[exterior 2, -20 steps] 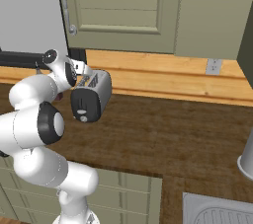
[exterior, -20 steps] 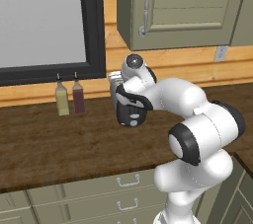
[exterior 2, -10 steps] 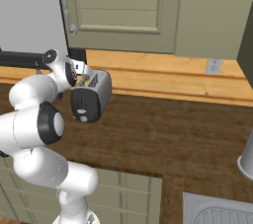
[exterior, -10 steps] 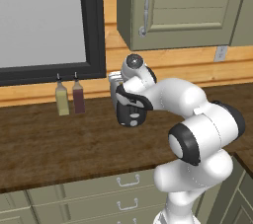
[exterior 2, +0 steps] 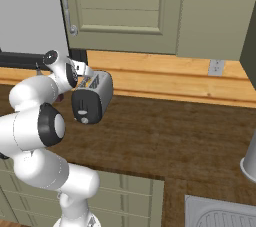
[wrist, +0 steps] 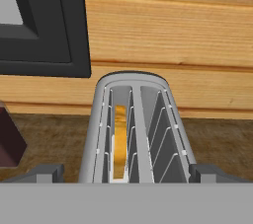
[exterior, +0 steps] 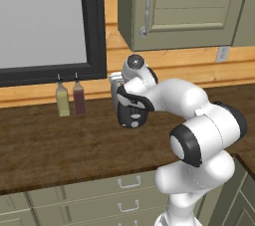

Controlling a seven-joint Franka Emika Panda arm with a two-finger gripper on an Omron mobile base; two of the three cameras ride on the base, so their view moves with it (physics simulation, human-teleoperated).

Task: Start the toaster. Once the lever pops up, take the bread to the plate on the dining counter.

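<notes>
**Toaster under the spread pincer, bread down in its left slot**

Toaster first: the small rounded silver two-slot toaster with a black end panel stands on the dark brown wood-grain tabletop, close to the pale wooden wall strip behind it.

Going left to right in the left base view, a tall olive-yellow bottle and a dark red bottle stand just beside each other under the black window frame. Next comes the white arm's wrist, which hides most of the toaster, and above to the right hangs an olive wall cupboard with a silver handle.

In the hand view a corner of the dark red bottle shows at the left edge. The toaster runs straight away from the camera with its two slots open to view. A thin golden-tan slice of bread sits edge-on, sunk in the left slot; the right slot shows bare wire guides. The pincer hangs directly over the toaster's near end, its two dark fingertips spread wide, one at either side of the toaster body, pinching nothing.
</notes>
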